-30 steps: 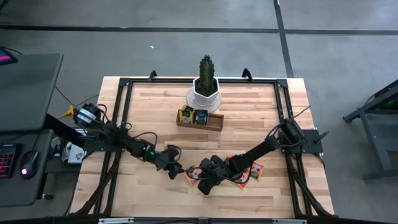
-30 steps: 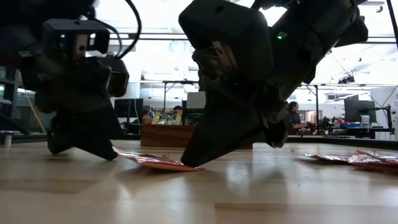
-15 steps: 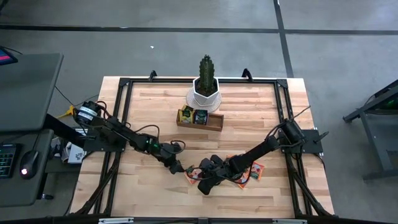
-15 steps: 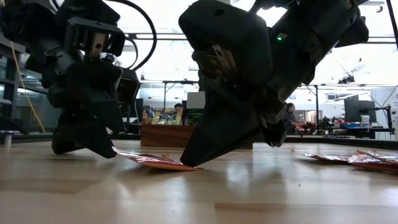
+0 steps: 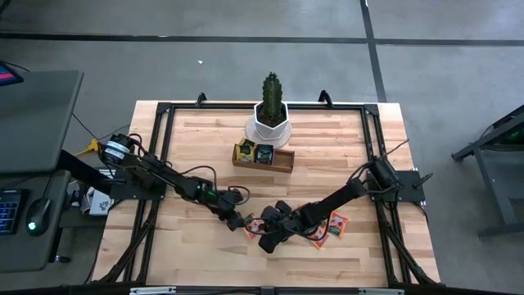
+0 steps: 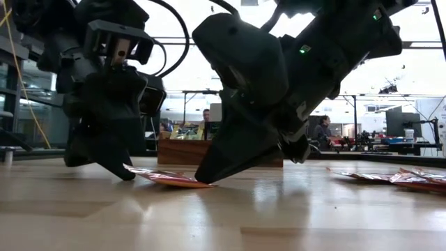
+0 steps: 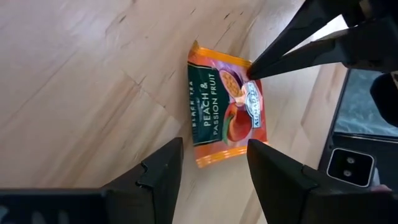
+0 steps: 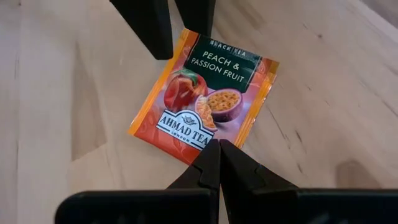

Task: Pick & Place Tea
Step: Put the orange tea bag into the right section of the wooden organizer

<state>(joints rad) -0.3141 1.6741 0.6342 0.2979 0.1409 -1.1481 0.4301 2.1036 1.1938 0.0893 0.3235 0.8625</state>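
Grasp step: left gripper [image 7: 208, 168], fingers spread, straddles the orange sachet [image 7: 225, 102]; right gripper [image 8: 218, 163], fingers pressed together, pins its far edge. Next: close and lift.

The orange tea sachet [image 5: 255, 229] lies hemmed in: left gripper [image 5: 238, 221] straddles one edge with fingers apart, right gripper [image 5: 264, 242] presses closed tips on the opposite edge. Bare table [image 5: 188, 254] lies open nearby. The wooden tray [image 5: 264, 160] and potted cactus [image 5: 270, 111] stand close together.
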